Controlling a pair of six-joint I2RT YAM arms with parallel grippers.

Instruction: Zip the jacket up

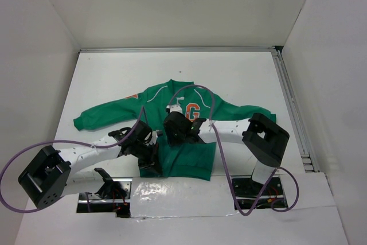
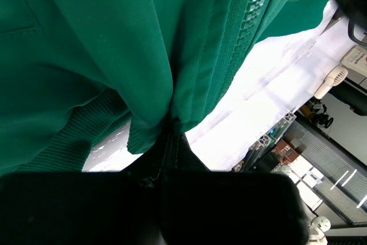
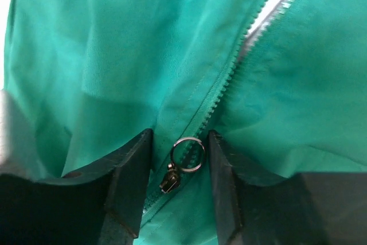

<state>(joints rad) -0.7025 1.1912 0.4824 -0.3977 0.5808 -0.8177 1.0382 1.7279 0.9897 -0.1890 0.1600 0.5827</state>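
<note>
A small green fabric jacket [image 1: 192, 156] with an orange "G" patch [image 1: 194, 111] lies mid-way across a white table [image 1: 114, 78], collar toward 12 o'clock, hem toward 6. The left gripper [image 1: 150, 162], jaws closed, pinches the ribbed hem near 7 o'clock. The right gripper [image 3: 180, 159], jaws apart, straddles the silver zip-pull ring [image 3: 187, 154] without clasping it. The zip teeth part toward 1 o'clock.
</note>
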